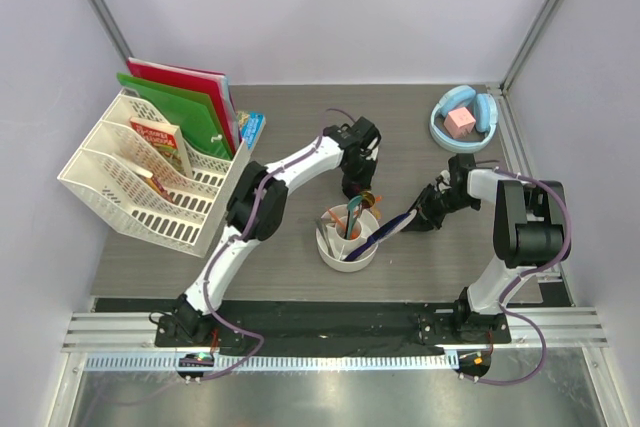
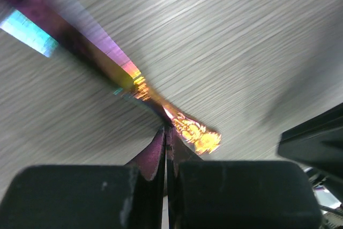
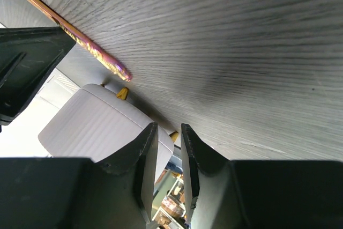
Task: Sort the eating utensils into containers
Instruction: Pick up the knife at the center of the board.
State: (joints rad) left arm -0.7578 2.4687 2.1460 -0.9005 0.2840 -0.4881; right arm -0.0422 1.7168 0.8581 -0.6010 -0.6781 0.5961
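The white round cup (image 1: 330, 252) stands mid-table with several utensils in it, orange ones among them. A dark blue knife (image 1: 395, 229) leans out of it toward the right. My left gripper (image 1: 362, 192) is just behind the cup, down at the table. In the left wrist view it (image 2: 166, 130) is shut on an iridescent utensil (image 2: 102, 57) lying on the wood. My right gripper (image 1: 418, 219) is beside the knife's outer end. In the right wrist view its jaws (image 3: 167, 132) stand slightly apart with nothing between them, facing the cup (image 3: 91, 122). The iridescent utensil (image 3: 91, 49) shows there too.
A large white lattice file rack (image 1: 140, 182) with red and green folders (image 1: 185, 97) fills the left side. A light blue bowl (image 1: 437, 127) with a pink cube (image 1: 459, 123) sits at the back right. Walls close in at the back, left and right.
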